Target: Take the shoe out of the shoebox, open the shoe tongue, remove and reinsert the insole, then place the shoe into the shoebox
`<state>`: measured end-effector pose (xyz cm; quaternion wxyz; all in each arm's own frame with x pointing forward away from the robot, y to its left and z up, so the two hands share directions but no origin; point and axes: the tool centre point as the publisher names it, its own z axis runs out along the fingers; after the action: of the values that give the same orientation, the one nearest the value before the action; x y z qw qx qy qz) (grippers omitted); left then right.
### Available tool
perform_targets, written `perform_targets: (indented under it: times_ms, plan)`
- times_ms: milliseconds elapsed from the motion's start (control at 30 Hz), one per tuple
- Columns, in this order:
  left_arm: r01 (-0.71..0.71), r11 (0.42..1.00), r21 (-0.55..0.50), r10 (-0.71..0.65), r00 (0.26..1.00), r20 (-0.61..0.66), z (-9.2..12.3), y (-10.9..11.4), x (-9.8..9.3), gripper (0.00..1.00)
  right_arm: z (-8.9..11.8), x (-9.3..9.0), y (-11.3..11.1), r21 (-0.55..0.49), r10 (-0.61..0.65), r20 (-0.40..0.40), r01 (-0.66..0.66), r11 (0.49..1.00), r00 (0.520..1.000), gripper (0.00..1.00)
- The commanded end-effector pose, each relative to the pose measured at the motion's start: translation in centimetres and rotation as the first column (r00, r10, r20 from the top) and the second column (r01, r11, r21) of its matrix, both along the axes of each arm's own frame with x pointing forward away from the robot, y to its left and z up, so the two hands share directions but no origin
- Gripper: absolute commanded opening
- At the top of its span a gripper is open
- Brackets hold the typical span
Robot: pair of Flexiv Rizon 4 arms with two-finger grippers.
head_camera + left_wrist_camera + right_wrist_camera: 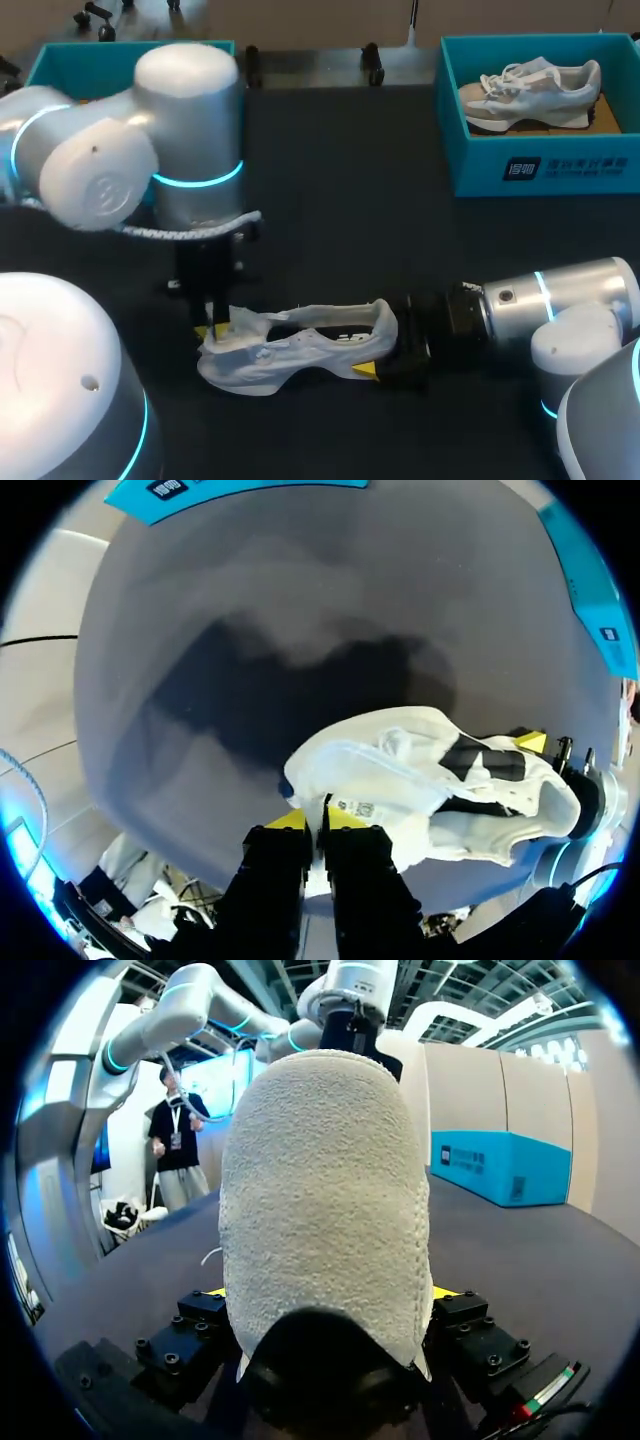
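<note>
The left fingers are pinching the tongue of the shoe on the table while the right fingers are clamping its heel; tongue-opening appears to be proceeding, next calling for a steady pull.

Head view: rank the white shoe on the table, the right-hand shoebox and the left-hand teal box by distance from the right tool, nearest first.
1. white shoe: at the table's near middle, its heel between the right tool's fingers.
2. right-hand shoebox: at the far right corner of the table.
3. left-hand teal box: at the far left corner, across the table.
</note>
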<state>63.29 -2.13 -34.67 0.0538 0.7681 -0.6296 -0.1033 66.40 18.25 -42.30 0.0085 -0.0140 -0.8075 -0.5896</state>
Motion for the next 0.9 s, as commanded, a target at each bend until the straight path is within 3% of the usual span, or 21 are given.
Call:
perform_targets:
  times_ms: [33, 167, 233, 300, 500, 900]
  plan:
    - [-0.035, 0.986, -0.162, 0.042, 0.998, 0.039, -0.8, 1.2, -0.3, 0.23, -0.1, 0.0, 0.1, -0.007, -0.001, 0.0, 0.001, 1.0, 1.0, 0.0]
    - [-0.045, 0.988, -0.147, 0.051, 0.998, 0.038, -1.4, 2.1, -0.2, 0.45, -0.1, 0.0, 0.1, -0.007, -0.001, 0.0, 0.001, 1.0, 1.0, 0.0]
    - [-0.044, 0.989, -0.142, 0.05, 0.998, 0.037, -1.5, 2.4, -0.2, 0.81, -0.1, 0.0, 0.1, -0.007, -0.001, 0.0, 0.001, 1.0, 1.0, 0.0]
    - [-0.036, 0.991, -0.133, 0.042, 0.998, 0.043, -1.6, 2.7, -0.3, 1.0, -0.1, 0.0, 0.1, -0.007, -0.001, 0.0, 0.001, 1.0, 1.0, 0.0]
    - [-0.006, 0.992, -0.126, 0.015, 0.997, 0.07, -0.9, 3.1, -0.6, 1.0, -0.1, 0.0, 0.1, -0.007, -0.001, 0.0, 0.001, 1.0, 1.0, 0.0]
    - [0.107, 0.974, -0.198, -0.069, 0.98, 0.189, 5.2, 1.6, 0.7, 1.0, -0.1, 0.0, 0.1, -0.007, -0.001, 0.0, 0.001, 1.0, 1.0, 0.0]
